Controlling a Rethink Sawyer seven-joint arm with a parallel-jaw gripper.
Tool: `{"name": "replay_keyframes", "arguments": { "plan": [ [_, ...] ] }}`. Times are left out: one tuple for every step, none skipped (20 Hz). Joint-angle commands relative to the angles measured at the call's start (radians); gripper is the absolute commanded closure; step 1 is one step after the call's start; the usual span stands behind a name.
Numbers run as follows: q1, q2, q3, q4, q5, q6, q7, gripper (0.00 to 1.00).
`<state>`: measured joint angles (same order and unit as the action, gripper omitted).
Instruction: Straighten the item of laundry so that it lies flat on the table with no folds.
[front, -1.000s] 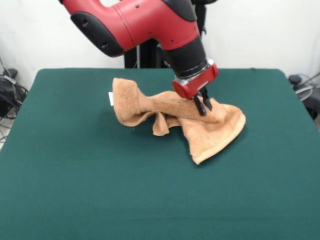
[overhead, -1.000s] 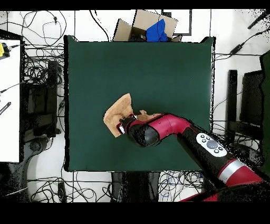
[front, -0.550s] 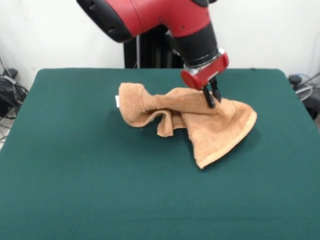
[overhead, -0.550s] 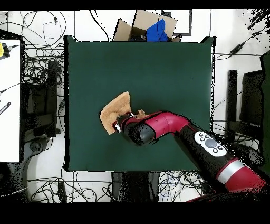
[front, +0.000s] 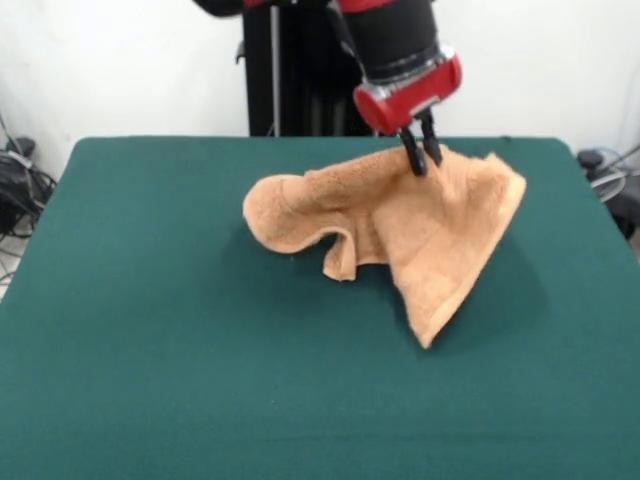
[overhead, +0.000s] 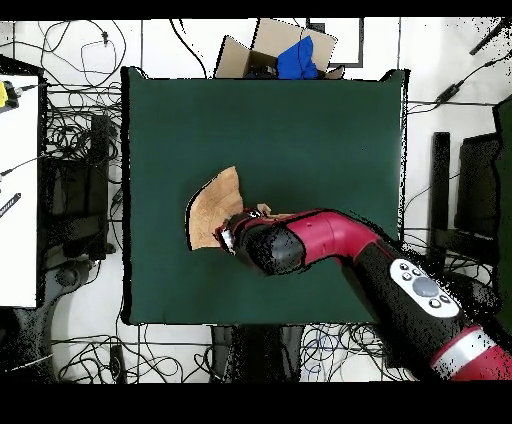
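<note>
The light-orange towel (front: 400, 215) hangs crumpled from my gripper (front: 421, 158), which is shut on its upper edge right of centre. Most of the cloth is lifted; its lower corner (front: 428, 340) and the rolled left end (front: 268, 215) still touch the green table (front: 150, 350). A fold dangles under the middle. From overhead, the towel (overhead: 210, 208) shows left of the red arm (overhead: 320, 238), which hides the gripper and the rest of the cloth.
A cardboard box (overhead: 270, 48) holding blue cloth sits beyond the table's far edge in the overhead view. Cables and equipment surround the table. A white surface (overhead: 18, 180) stands at the left.
The gripper has risen almost straight up, lifting the towel higher so more of it hangs off the table.
</note>
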<state>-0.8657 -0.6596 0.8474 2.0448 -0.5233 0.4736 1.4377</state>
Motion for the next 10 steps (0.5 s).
{"name": "replay_keyframes", "arguments": {
  "plan": [
    [-0.037, -0.125, 0.094, 0.066, 0.124, 0.193, -0.022, 1.0],
    [-0.041, -0.131, 0.099, 0.067, 0.131, 0.203, -0.027, 1.0],
    [-0.047, -0.137, 0.106, 0.065, 0.14, 0.218, -0.035, 1.0],
    [-0.054, -0.144, 0.113, 0.063, 0.15, 0.233, -0.043, 1.0],
    [-0.064, -0.157, 0.122, 0.065, 0.16, 0.248, -0.05, 1.0],
    [-0.074, -0.17, 0.131, 0.067, 0.171, 0.263, -0.058, 1.0],
    [-0.086, -0.188, 0.139, 0.07, 0.18, 0.277, -0.065, 1.0],
    [-0.094, -0.198, 0.144, 0.072, 0.183, 0.283, -0.068, 1.0],
    [-0.104, -0.219, 0.151, 0.076, 0.19, 0.294, -0.07, 1.0],
    [-0.115, -0.239, 0.159, 0.081, 0.198, 0.306, -0.072, 1.0]
  ]
}}
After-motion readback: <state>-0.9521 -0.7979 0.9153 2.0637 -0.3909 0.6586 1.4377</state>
